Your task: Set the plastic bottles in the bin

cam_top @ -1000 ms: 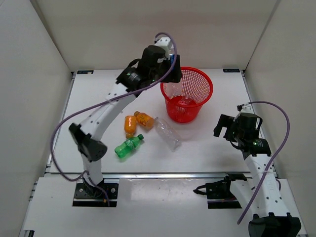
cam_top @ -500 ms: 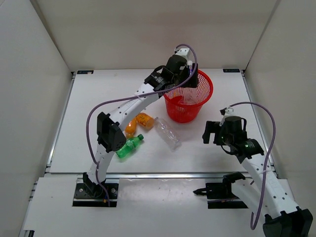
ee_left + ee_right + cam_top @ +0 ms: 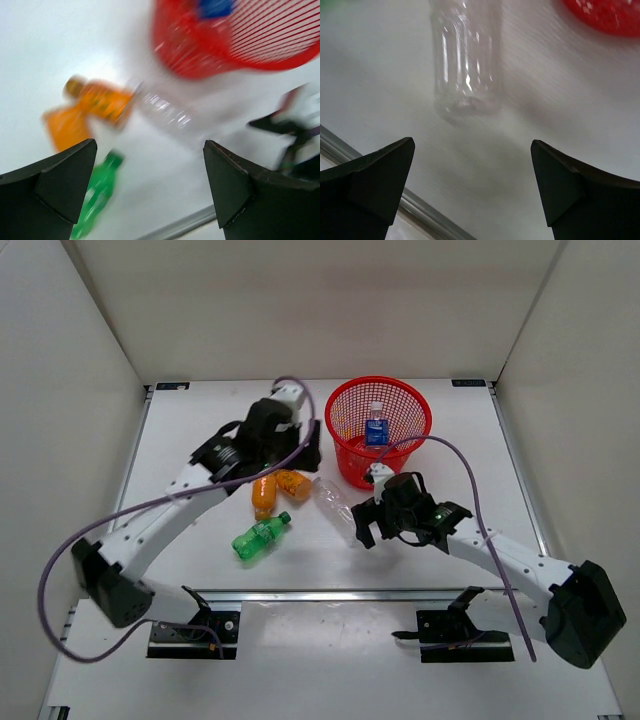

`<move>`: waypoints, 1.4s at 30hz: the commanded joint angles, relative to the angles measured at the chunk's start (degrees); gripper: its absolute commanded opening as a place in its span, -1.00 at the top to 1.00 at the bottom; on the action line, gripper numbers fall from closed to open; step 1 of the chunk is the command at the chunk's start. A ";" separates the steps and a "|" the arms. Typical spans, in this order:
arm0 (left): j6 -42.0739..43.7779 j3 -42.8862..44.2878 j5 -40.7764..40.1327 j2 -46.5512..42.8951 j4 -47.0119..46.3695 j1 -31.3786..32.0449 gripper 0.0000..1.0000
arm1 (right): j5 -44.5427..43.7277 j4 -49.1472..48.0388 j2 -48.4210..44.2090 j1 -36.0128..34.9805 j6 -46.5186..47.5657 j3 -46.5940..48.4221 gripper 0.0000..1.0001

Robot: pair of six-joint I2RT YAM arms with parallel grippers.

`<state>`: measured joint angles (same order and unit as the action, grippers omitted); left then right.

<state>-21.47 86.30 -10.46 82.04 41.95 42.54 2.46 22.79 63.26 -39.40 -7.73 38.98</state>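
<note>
The red mesh bin (image 3: 405, 400) stands at the back centre, with a clear blue-labelled bottle (image 3: 376, 427) upright inside it. Two orange bottles (image 3: 264, 495) (image 3: 293, 483), a green bottle (image 3: 262, 537) and a plain clear bottle (image 3: 338, 508) lie on the table to the bin's left and front. My left gripper (image 3: 303, 450) (image 3: 150, 150) is open and empty above the orange bottles (image 3: 100, 100). My right gripper (image 3: 362, 528) (image 3: 472, 145) is open and empty just right of the clear bottle (image 3: 465, 55). The red-labelled bottle is not visible.
White walls enclose the table on three sides. A metal rail (image 3: 420, 210) runs along the table's near edge. The bin's base (image 3: 605, 12) shows at the upper right of the right wrist view. The left wrist view is motion-blurred.
My left arm pulled back from over the bin to above the orange bottles, and the blue-labelled bottle now stands in the bin. My right arm swung left to beside the clear bottle.
</note>
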 commanded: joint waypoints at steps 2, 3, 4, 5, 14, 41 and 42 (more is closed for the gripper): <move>-3.65 -18.92 -0.35 -15.82 6.20 -9.38 -0.97 | 5.18 -12.84 4.92 -1.29 4.64 4.69 -0.98; -4.62 -23.33 0.87 -19.34 7.08 -13.76 -0.97 | 5.19 -14.51 6.59 -1.99 5.43 4.70 -1.00; -4.80 -26.68 2.18 -21.46 7.35 -18.42 -0.98 | 5.27 -15.31 7.65 -2.61 6.14 5.31 -0.98; -4.54 -28.10 5.42 -24.18 7.09 -20.81 -0.97 | 5.54 -15.58 9.93 -2.61 7.19 6.53 -0.98; -2.61 -32.95 2.45 -31.06 13.07 -22.50 -0.97 | 1.94 -17.33 25.76 -5.34 11.59 13.40 -0.98; -1.21 -39.54 10.19 -28.87 5.76 -23.91 -0.98 | 2.29 -5.92 8.89 -12.36 3.67 16.73 0.43; -1.38 -38.94 10.46 -28.08 5.68 -24.00 -0.98 | 2.55 -5.21 8.55 -13.07 4.64 19.87 0.44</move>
<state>-22.96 47.29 -1.67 53.28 48.99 18.87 0.97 17.30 73.80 -50.35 -6.22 52.25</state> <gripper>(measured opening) 0.987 0.582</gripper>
